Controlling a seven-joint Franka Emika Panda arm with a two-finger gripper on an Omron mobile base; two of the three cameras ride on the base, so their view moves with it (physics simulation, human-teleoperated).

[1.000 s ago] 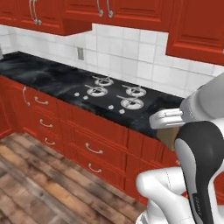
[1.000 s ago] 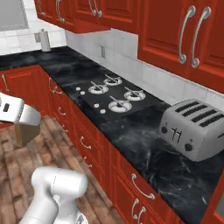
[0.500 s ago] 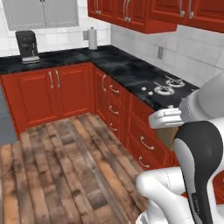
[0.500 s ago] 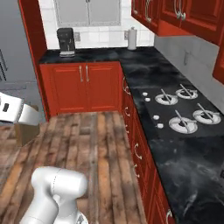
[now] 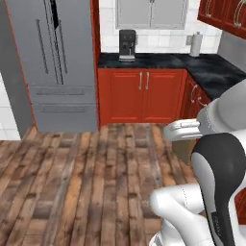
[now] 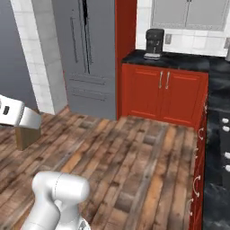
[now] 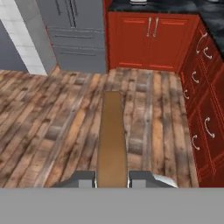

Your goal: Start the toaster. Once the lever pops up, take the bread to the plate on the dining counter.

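Hand view shows the fingers (image 7: 112, 178) closed on the bread (image 7: 112, 138), a thin tan-brown slice seen edge-on that runs straight up from between them over the wood plank floor (image 7: 61, 118). In the right base view the same slice (image 6: 26, 136) hangs below the white hand at the left edge of the picture, above the floor; in the left base view a tan piece of it (image 5: 185, 146) shows just under the white hand, beside the arm's dark joint.

Past the bread, the floor (image 5: 77, 173) stretches to the far wall. Along the right side of the hand view stands a row of red cabinets (image 7: 203, 100) with curved silver handles, and in the right base view their black marble worktop (image 6: 218, 148) carries what look like stove knobs near its front edge.

At the far end of the floor a red two-door cabinet (image 5: 141, 96) sits under a black worktop (image 5: 153, 60). On that worktop a black coffee machine (image 5: 127, 45) stands near the left end, against the white tile wall, and a paper towel roll (image 5: 195, 44) stands well apart from it toward the corner on the right. Grey upper cabinets (image 5: 151, 13) hang above. Left of the red cabinet rises a tall grey refrigerator (image 5: 53, 62) with long vertical handles and a drawer at its bottom.
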